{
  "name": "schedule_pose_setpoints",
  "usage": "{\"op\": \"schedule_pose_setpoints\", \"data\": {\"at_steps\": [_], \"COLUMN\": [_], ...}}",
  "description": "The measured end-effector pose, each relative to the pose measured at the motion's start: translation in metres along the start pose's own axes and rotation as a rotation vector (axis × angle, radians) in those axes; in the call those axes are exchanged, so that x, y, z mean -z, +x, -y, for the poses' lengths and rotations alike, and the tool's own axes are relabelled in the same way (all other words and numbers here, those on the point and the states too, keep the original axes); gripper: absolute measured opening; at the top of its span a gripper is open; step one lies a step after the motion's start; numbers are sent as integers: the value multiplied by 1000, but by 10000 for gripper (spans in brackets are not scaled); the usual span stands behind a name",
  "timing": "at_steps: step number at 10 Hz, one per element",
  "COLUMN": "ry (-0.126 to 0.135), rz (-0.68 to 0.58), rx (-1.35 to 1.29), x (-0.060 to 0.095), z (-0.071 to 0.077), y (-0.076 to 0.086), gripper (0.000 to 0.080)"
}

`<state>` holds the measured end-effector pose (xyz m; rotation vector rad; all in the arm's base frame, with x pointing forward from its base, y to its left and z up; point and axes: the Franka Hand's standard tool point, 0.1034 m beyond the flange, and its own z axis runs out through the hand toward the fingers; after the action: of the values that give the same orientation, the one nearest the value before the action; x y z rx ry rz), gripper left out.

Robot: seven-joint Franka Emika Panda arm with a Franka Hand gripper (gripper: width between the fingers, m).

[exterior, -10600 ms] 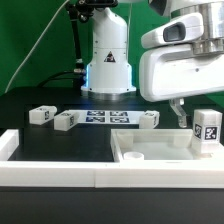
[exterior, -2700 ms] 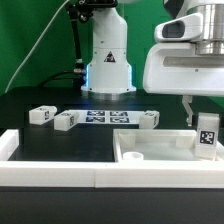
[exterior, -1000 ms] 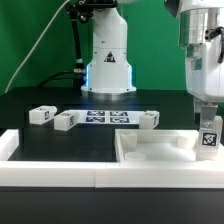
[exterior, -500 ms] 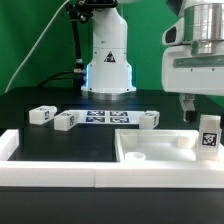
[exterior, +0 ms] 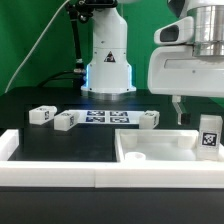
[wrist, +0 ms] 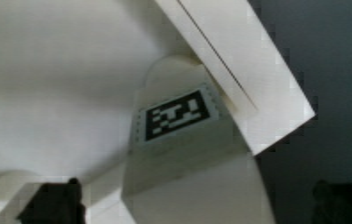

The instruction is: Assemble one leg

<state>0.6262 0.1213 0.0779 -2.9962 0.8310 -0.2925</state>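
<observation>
One leg, a stubby white peg with a square tag, stands upright at the right corner of the large white panel. My gripper hangs just above it, open. One dark finger shows on the exterior view's left of the leg; the other is out of frame. In the wrist view the leg sits between the two spread fingers of the gripper without visible contact. Three more legs lie on the black table.
The marker board lies flat between the loose legs. The robot's white base stands behind it. A white raised border runs along the front of the table, with a block at its left end.
The hand has turned about its vertical axis over the last second and now shows its broad side. The finger has swung round to the exterior view's left of the leg. The leg has stayed upright in place.
</observation>
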Motion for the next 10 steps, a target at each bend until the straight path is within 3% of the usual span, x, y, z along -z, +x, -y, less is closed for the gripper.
{"op": "schedule_pose_setpoints", "data": {"at_steps": [3,5,6,7,10], "ry": [-25,-31,-32,-32,-30], "rz": [-11,-13,-13,-13,-12], "rx": [239,300,300,297,251], "x": [-1,-1,-1,-1,-2], "z": [-1,-2,-2,-3,-4], "y": [0,1,1,1,2], "gripper": [649,384,384,291,291]}}
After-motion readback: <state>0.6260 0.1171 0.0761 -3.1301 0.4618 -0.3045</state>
